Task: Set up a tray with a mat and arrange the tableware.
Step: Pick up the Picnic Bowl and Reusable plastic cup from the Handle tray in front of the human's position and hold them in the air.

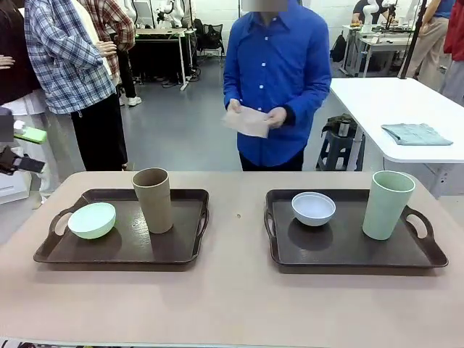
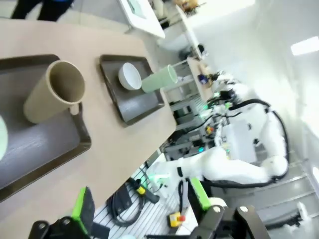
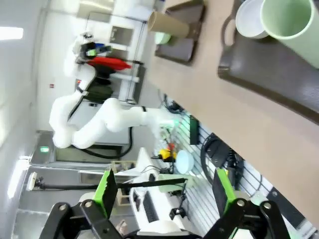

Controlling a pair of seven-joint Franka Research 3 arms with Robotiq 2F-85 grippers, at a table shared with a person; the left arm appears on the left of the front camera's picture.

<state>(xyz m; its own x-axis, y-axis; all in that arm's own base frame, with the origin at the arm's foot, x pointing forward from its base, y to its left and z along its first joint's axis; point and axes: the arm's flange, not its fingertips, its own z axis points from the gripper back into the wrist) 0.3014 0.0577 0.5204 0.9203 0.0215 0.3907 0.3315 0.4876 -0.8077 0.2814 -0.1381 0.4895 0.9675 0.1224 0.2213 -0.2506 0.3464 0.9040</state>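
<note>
Two dark brown trays sit on the tan table. The left tray carries a mint green bowl and an upright brown tumbler. On the right tray stand a white bowl and a pale green tumbler. Across the table, a person in a blue shirt holds a beige mat in both hands. My left gripper is open, held high out past the table's left side, with the brown tumbler farther off. My right gripper is open too, away from the pale green tumbler and white bowl.
A strip of bare table runs between the trays. Behind on the right, a white table holds a folded grey-green cloth. People stand at the back left. Cables and gear lie below the table's near edge.
</note>
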